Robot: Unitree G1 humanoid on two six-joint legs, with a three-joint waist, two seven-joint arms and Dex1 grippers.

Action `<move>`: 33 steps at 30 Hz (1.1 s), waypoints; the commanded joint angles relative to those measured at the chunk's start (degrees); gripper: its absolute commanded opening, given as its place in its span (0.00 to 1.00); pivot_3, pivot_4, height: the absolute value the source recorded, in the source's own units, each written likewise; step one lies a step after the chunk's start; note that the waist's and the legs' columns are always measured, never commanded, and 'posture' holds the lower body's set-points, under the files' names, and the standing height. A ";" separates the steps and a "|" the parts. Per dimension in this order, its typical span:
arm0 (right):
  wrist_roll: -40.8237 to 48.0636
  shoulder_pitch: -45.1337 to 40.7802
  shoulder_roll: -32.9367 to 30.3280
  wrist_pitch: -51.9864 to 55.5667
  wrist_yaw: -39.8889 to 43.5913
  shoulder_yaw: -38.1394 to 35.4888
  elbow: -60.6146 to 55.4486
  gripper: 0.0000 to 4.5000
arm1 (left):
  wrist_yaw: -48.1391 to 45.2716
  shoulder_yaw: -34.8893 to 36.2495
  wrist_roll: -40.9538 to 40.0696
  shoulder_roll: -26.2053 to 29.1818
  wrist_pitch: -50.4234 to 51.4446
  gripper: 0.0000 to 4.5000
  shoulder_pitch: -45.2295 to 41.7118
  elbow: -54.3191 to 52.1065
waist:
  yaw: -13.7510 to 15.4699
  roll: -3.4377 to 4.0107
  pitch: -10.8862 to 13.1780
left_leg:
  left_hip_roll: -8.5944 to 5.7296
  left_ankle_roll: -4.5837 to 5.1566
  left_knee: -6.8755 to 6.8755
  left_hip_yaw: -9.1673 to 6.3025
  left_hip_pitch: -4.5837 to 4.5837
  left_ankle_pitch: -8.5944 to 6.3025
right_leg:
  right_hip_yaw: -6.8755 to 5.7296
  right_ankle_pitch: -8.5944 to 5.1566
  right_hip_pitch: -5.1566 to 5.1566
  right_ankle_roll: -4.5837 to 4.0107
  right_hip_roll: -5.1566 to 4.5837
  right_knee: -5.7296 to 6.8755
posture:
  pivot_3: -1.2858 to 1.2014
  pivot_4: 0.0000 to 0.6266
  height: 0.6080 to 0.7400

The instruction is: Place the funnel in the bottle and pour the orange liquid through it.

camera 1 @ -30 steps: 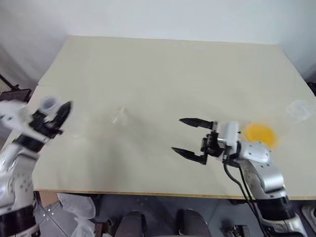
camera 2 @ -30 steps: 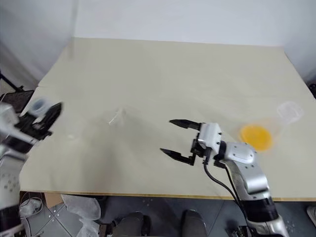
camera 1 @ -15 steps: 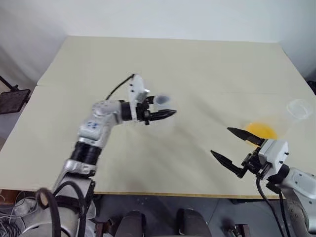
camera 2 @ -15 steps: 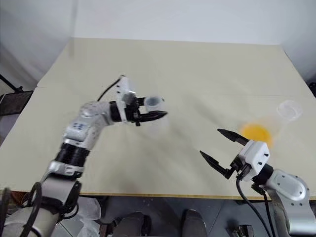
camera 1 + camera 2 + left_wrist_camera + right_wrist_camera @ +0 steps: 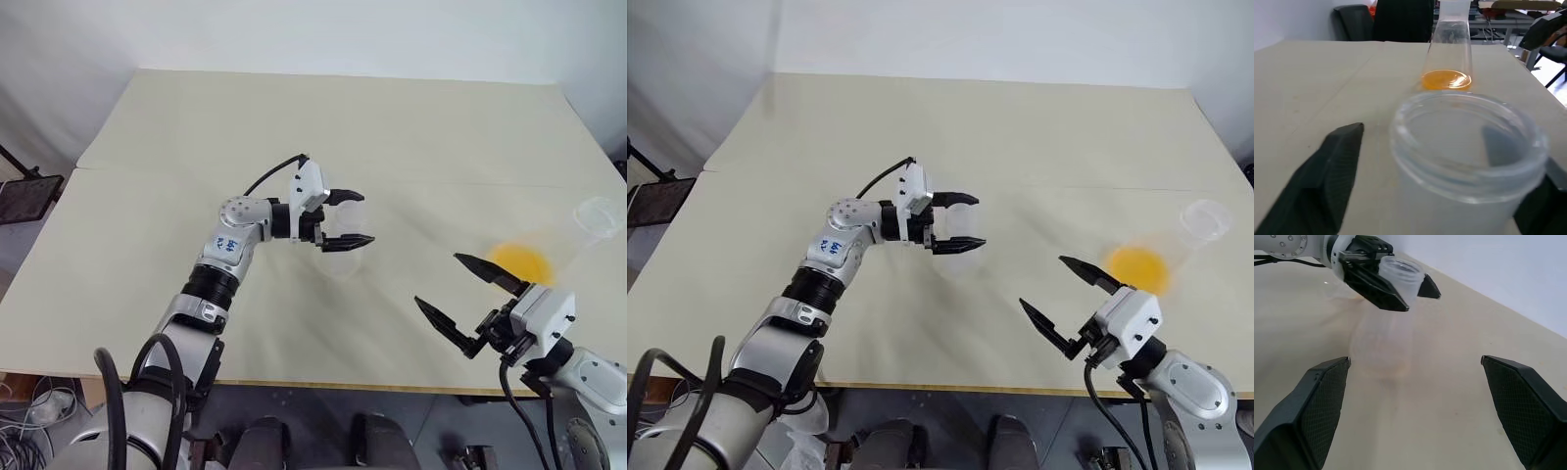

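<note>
The clear bottle stands upright near the middle of the table. My left gripper is open, level with the bottle's neck, one black finger on each side of it and a gap showing in the left wrist view. The bottle's rimmed mouth is empty. The orange liquid lies in the bottom of a clear flask at the right side of the table. My right gripper is open near the front right, just in front of that flask, with nothing between its fingers. The funnel is hidden.
The pale table is bare toward the back. Its front edge runs just under my right gripper. Beyond the far side, dark chairs and desks show in the left wrist view.
My left arm swung from the table's left edge to the middle, carrying the bottle, and its fingers have spread off the neck. My right gripper drew back toward the front right.
</note>
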 commanded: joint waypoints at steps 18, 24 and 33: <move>0.70 -4.89 -0.20 -1.45 1.10 2.85 2.93 1.00 | -5.11 9.38 -6.14 1.11 0.33 1.00 0.19 -6.84 | -0.06 0.00 0.00 | 0.00 0.00 0.04 -0.08 -0.05 0.00 | -0.05 0.00 0.00 0.00 0.00 0.01 | 0.52 0.24 1.00; 1.38 -9.62 -0.52 -1.24 3.33 5.06 5.87 1.00 | -7.21 14.15 -9.28 5.56 1.03 1.00 1.63 -10.02 | -0.71 0.00 0.00 | 0.02 0.00 0.07 -0.10 -0.06 0.00 | -0.08 0.00 -0.02 0.00 0.00 0.05 | 0.52 0.24 1.00; 4.82 -19.89 -0.09 0.41 8.49 8.98 12.02 1.00 | -1.16 23.72 -10.63 18.69 4.87 1.00 19.11 -22.24 | -2.38 0.01 -0.01 | 0.08 0.00 0.03 -0.52 0.12 0.00 | -0.09 0.00 -0.01 -0.01 -0.04 0.25 | 0.52 0.24 1.00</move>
